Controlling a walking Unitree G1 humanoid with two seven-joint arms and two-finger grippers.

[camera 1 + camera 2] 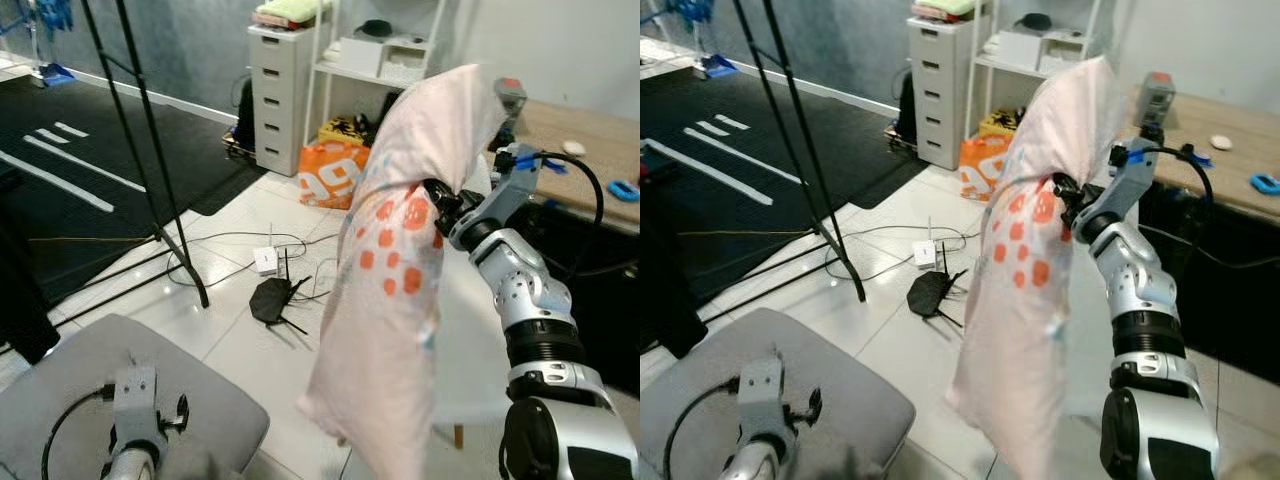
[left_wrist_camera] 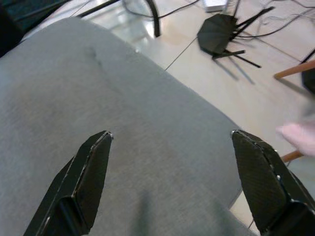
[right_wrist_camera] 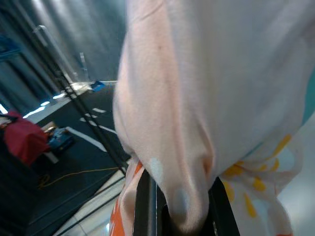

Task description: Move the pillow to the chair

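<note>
A long pale pink pillow point(image 1: 400, 270) with orange squares hangs upright in the air in front of me. My right gripper point(image 1: 437, 199) is shut on the pillow, pinching its fabric point(image 3: 184, 196) between both fingers. The grey padded chair seat point(image 1: 90, 385) lies at the lower left, below and left of the pillow's bottom end. Over that seat point(image 2: 123, 147) my left gripper point(image 2: 172, 172) hovers open, its two black fingers wide apart with nothing between them.
A black metal stand point(image 1: 150, 150) rises at the left. A black router point(image 1: 272, 298) and white cables lie on the tiled floor. At the back stand a white drawer unit point(image 1: 282, 95), an orange bag point(image 1: 330, 172) and a wooden desk point(image 1: 585, 150) on the right.
</note>
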